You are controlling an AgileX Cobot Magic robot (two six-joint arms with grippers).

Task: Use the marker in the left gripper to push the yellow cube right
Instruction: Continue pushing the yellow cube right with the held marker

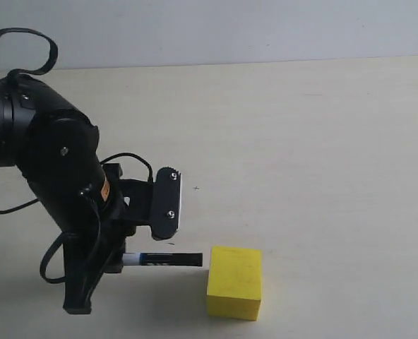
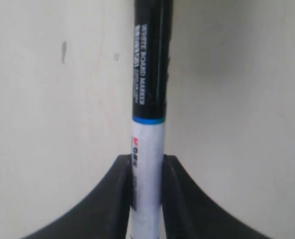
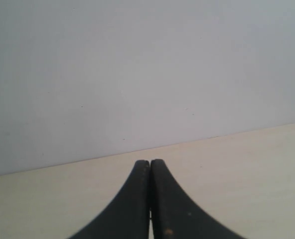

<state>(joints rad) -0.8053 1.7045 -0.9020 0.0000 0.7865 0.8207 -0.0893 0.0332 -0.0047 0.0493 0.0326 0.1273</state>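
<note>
The yellow cube [image 1: 235, 282] rests on the pale tabletop near the front, right of centre. My left gripper [image 1: 121, 258] is shut on the marker [image 1: 163, 259], which lies level just above the table and points right. Its black cap tip sits just left of the cube's upper left edge; touching or a hair apart, I cannot tell. In the left wrist view the marker [image 2: 148, 119] runs out between the two black fingers [image 2: 112, 199], white barrel clamped, black cap beyond; the cube is out of that view. My right gripper [image 3: 150, 163] is shut and empty, out of the exterior view.
The bulky black left arm [image 1: 43, 152] and its cables fill the left side of the exterior view. A pale wall [image 3: 137, 69] rises behind the table's far edge. Bare tabletop [image 1: 336, 176] stretches right of the cube.
</note>
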